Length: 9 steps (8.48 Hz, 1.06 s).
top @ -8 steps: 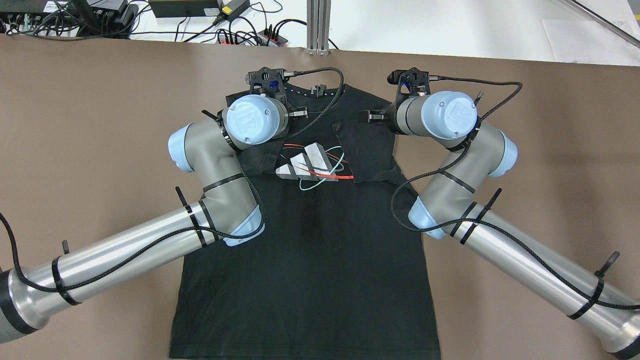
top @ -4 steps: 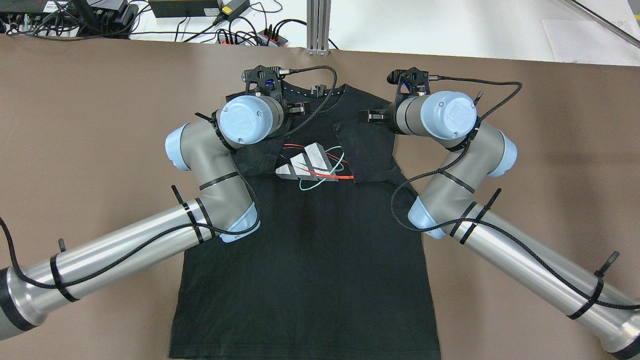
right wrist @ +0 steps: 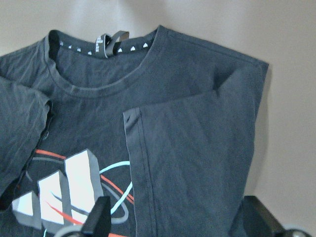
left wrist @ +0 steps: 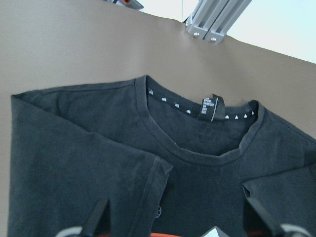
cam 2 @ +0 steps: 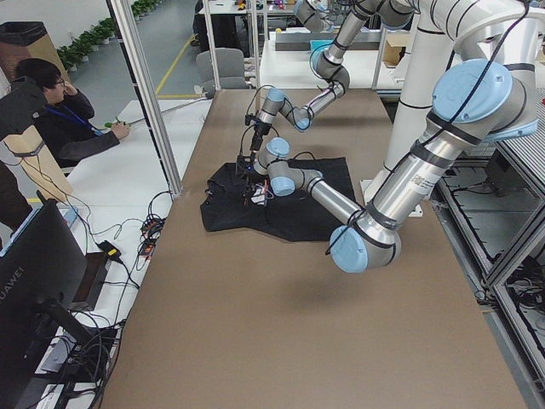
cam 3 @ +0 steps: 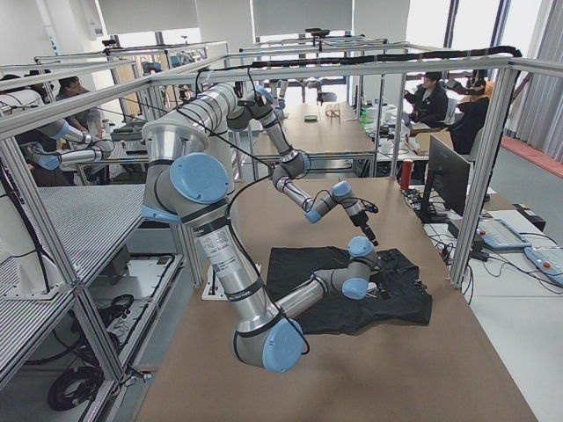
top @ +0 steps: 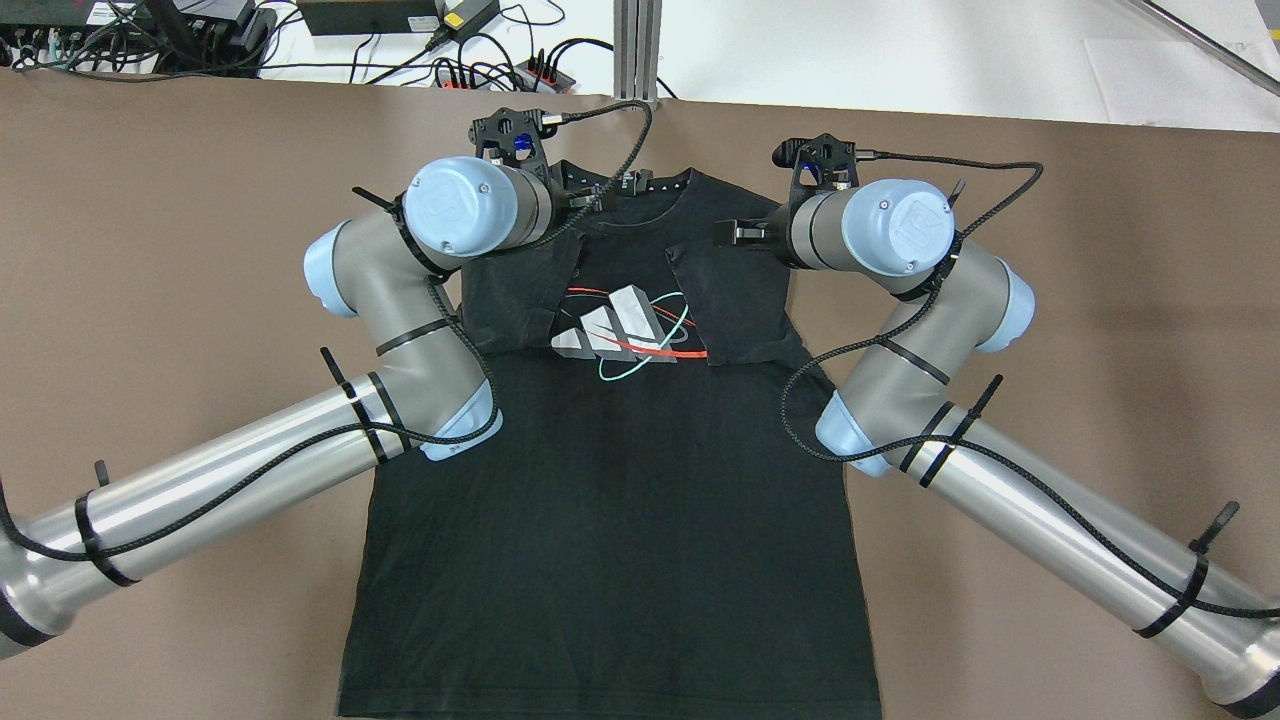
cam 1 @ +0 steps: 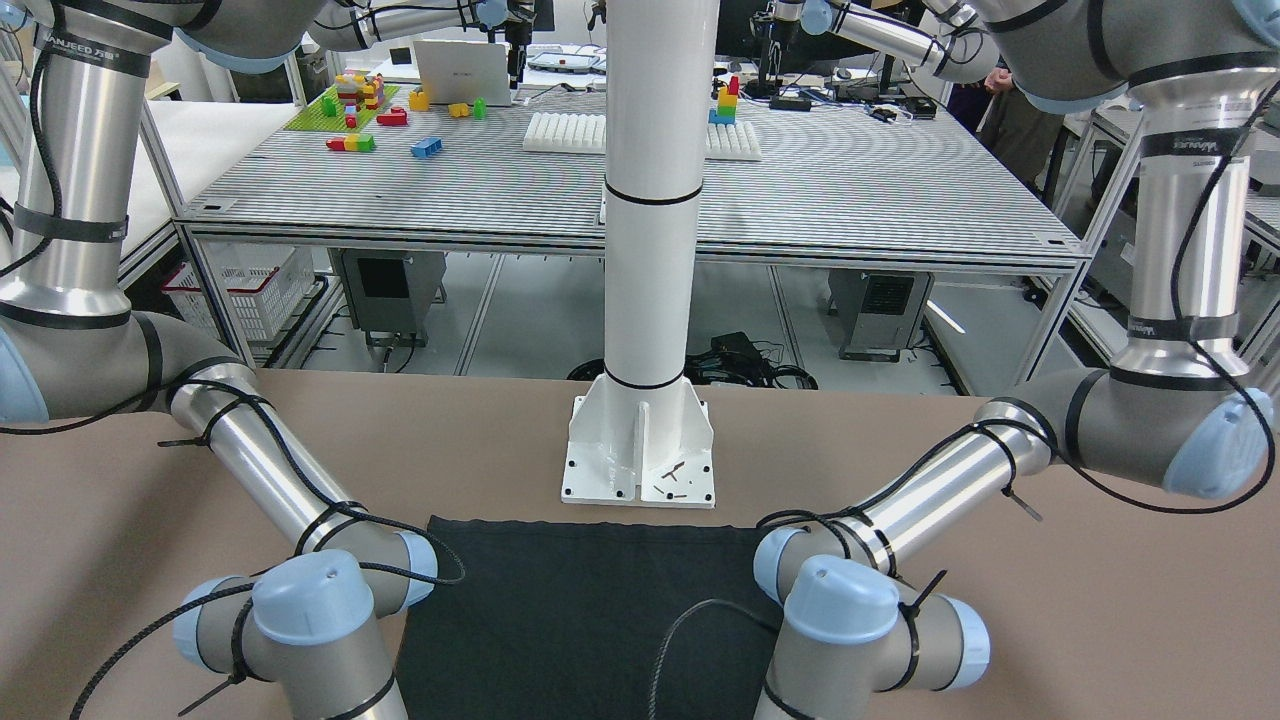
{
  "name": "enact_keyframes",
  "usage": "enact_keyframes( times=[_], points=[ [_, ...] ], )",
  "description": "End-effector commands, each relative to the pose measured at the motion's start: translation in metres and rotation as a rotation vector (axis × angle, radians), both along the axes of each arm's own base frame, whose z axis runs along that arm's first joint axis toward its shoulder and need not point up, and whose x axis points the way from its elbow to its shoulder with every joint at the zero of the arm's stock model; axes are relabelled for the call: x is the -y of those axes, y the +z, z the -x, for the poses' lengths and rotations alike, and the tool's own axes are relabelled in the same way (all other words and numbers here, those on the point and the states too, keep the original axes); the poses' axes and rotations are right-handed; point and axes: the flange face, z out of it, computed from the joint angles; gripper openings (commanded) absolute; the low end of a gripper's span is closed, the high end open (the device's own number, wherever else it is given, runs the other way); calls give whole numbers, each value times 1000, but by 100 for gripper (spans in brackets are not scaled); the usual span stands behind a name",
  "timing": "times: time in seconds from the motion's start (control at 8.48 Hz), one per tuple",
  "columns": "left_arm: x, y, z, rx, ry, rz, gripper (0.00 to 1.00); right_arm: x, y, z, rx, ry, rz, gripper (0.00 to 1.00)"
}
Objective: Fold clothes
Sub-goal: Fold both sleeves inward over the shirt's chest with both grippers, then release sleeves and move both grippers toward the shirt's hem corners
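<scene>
The clothes are a black T-shirt point(top: 620, 500) with a grey, red and teal chest print point(top: 622, 330), lying flat on the brown table cover, collar point(top: 625, 185) at the far side. Both sleeves are folded inward over the chest. My left gripper point(top: 575, 203) hovers over the shirt's left shoulder; in the left wrist view point(left wrist: 180, 224) its jaws stand wide apart and empty above the folded sleeve point(left wrist: 98, 168). My right gripper point(top: 745, 233) hovers over the right shoulder; in the right wrist view point(right wrist: 180, 222) it is open and empty above the other folded sleeve point(right wrist: 197, 148).
The white pole's base plate point(cam 1: 640, 465) stands just behind the shirt's hem point(cam 1: 590, 525). An aluminium post point(top: 637, 50) and cables with power strips point(top: 500, 70) lie beyond the table's far edge. A seated person point(cam 2: 51, 111) is at that end.
My left arm has moved up and a little to the left, and its gripper has opened wider. The right arm and the shirt have not moved.
</scene>
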Motion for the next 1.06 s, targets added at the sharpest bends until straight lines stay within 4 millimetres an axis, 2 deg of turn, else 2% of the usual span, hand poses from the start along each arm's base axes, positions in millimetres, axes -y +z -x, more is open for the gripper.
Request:
enact_keyframes(
  times=[0.0,0.12,0.35,0.47,0.59,0.71,0.83,0.94],
  points=[
    [-81,31,69,7,53,49,95,-65,7,-58,19,-106,103,94],
    [-104,44,90,-54,40,105,94,-96,13,-78,37,-147,108,94],
    [-146,56,126,-251,59,151,95,-160,53,-127,35,-205,163,94],
    [-165,62,125,-253,76,159,94,-174,65,-135,63,-191,256,94],
    [-186,78,114,-224,78,166,95,-187,68,-124,114,-194,318,94],
    [-217,89,100,-196,88,159,94,-220,96,-117,137,-244,311,94],
    [-238,94,91,-178,97,155,94,-250,126,-119,156,-292,290,94],
    [-246,106,87,-154,94,159,95,-274,153,-106,156,-352,288,94]
  ],
)
